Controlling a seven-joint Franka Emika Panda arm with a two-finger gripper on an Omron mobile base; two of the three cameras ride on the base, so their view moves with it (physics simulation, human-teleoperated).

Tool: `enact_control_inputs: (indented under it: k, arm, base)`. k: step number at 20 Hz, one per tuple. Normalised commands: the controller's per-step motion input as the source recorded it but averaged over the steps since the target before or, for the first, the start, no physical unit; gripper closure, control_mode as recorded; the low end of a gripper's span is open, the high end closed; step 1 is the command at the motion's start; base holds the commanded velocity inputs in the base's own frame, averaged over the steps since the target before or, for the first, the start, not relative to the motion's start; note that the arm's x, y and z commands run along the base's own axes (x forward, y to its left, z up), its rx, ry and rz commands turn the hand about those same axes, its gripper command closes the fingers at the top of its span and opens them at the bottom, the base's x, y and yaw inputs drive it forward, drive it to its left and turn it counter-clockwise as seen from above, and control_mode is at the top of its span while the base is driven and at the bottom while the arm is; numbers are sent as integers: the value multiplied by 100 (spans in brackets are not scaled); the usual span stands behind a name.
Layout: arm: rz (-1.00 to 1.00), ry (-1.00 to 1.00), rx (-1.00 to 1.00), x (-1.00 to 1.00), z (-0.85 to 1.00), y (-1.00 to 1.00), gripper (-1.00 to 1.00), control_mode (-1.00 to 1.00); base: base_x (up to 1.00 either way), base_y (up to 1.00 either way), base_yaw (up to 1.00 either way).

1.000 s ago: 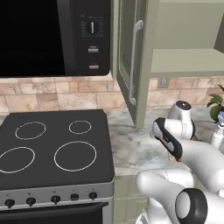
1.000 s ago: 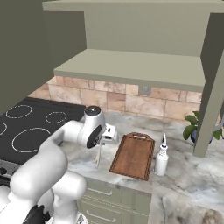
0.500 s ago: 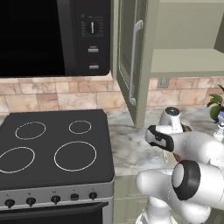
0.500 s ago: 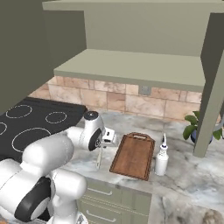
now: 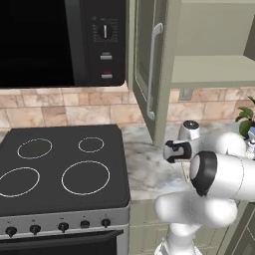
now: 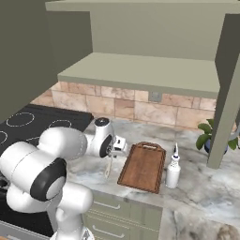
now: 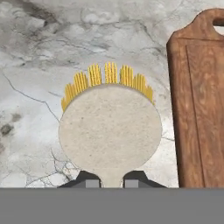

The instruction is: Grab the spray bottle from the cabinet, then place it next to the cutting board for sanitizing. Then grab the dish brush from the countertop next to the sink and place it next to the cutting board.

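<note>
My gripper (image 6: 114, 147) is shut on the dish brush (image 6: 107, 169), whose thin pale handle hangs down toward the marble countertop (image 6: 84, 171). In the hand view the brush's round cream head (image 7: 110, 131) with yellow bristles sits just beyond my fingertips (image 7: 87, 180), over bare countertop (image 7: 39, 57). The brown cutting board (image 6: 143, 166) lies just right of the brush, and its long edge (image 7: 199, 100) runs beside the head without touching it. The white spray bottle (image 6: 173, 169) stands upright at the board's right side. The cabinet (image 5: 149, 64) door hangs open above, its shelf (image 6: 140, 70) bare.
A black stove top (image 5: 60, 169) lies left of the counter, with a dark microwave (image 5: 60, 40) above it. A potted plant (image 6: 209, 136) stands at the back right. The open cabinet door's lower edge (image 5: 154, 119) hangs close over my arm.
The hand with the brush has sunk slightly toward the counter beside the board, and the arm's elbow has risen. Board and bottle have not moved.
</note>
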Motion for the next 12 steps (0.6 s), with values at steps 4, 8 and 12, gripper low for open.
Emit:
enact_control_inputs:
  k: [4,8,12]
  arm:
    - [-1,4,0,21,-20,-16,100,-100]
    - [-1,6,0,16,-28,-19,100,-100]
    - [-1,7,0,16,-29,-19,100,-100]
  base:
    - [0,0,0]
    - [0,0,0]
    - [0,0,0]
